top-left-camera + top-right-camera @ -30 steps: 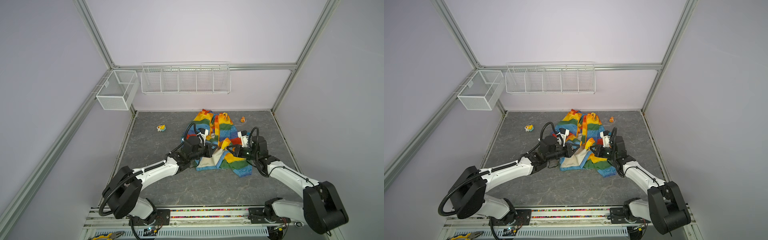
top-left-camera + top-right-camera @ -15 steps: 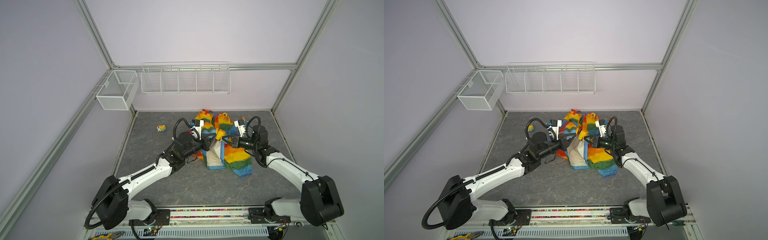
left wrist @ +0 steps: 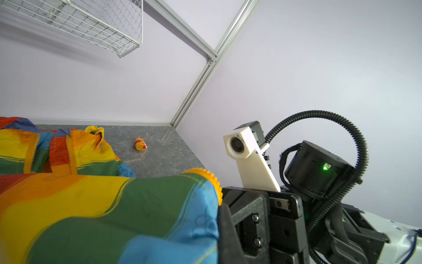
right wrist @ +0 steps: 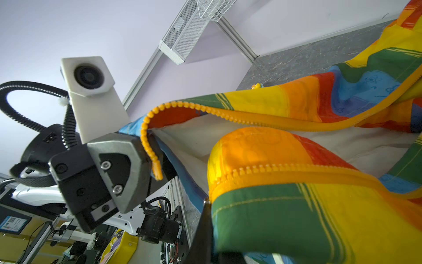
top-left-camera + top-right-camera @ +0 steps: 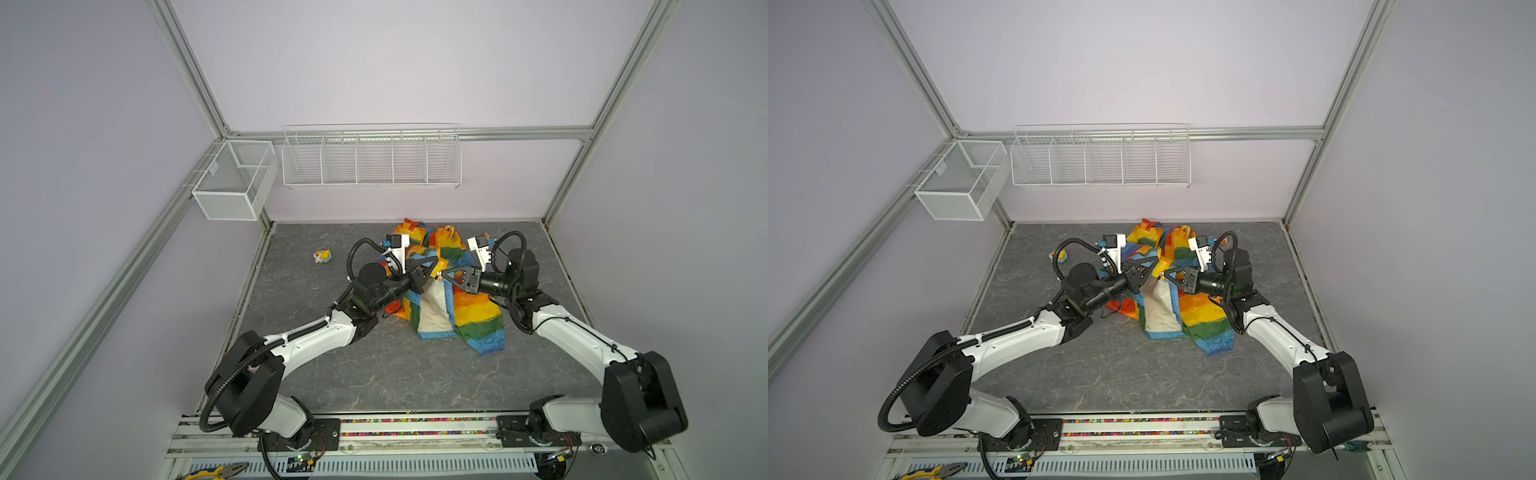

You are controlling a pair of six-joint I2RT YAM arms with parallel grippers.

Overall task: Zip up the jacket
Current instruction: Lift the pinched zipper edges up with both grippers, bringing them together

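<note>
- I see both arms stretched out from the near-edge rail [image 5: 415, 424], forearms angled inward, wrists roughly level, tool ends facing each other almost tip to tip, raised off the tabletop [image 5: 316, 324]
- left gripper [image 5: 430, 272]: jaws pinched together on the bottom end of the orange zipper band [image 4: 146, 137] of the jacket [image 5: 469, 309]
- right gripper [image 5: 446, 277]: jaws clamped on the opposite front edge, at the blue hem stripe
- jacket unzipped, pale lining [image 5: 432, 307] showing; gripped corners held up, rest drapes onto the tabletop, right of middle, reaching back to the far edge
</note>
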